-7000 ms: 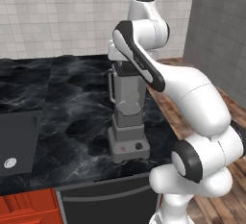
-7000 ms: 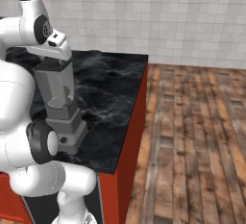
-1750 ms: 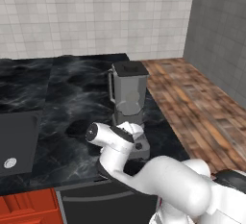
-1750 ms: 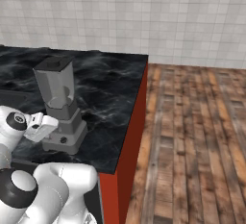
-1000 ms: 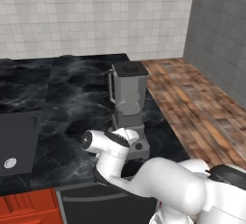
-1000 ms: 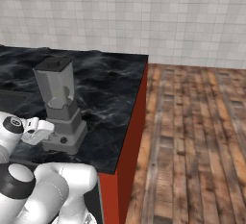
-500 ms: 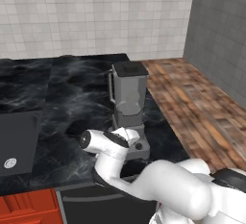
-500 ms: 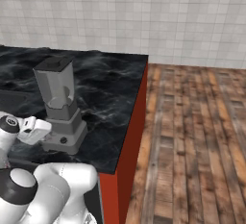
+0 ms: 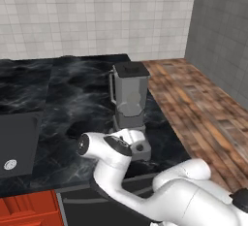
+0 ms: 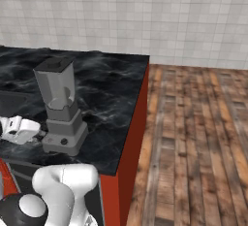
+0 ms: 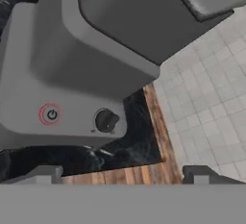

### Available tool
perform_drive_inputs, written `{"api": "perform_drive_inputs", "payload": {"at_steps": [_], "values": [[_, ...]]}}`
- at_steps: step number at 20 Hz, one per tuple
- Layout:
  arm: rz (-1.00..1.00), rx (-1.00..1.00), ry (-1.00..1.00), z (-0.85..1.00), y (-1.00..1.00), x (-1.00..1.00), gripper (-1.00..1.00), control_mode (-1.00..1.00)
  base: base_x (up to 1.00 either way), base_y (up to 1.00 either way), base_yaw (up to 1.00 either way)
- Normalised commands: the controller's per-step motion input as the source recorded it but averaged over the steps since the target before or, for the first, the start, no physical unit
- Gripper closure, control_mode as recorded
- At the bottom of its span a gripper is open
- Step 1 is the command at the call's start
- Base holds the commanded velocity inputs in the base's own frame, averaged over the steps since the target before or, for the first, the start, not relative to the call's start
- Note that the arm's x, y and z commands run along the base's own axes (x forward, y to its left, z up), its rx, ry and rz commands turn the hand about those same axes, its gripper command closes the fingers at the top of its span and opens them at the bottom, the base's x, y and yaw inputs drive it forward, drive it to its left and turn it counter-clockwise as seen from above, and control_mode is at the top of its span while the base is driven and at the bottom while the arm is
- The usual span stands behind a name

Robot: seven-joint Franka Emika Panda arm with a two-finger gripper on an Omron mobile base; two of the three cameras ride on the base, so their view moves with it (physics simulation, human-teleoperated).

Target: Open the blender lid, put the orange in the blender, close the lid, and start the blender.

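Blender (image 9: 130,108) upright on counter (image 9: 72,99) near front edge, lid (image 9: 131,69) seated on jar. Gripper (image 11: 122,172) low, facing base, jaws wide apart, holding nothing. Red button (image 11: 50,115) left of knob (image 11: 105,120). Rigid plastic, stable; light fingertip press on button likely enough.

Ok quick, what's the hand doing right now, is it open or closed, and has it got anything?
Hand: open and holding nothing, its fingertips spread wide in front of the blender base.
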Motion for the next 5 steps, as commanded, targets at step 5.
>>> {"api": "perform_drive_inputs", "payload": {"at_steps": [5], "values": [[-0.03, 0.0, -0.17, 0.71, 0.0, -0.35, -1.0, -1.0, 0.0, 0.0, 0.0]]}}
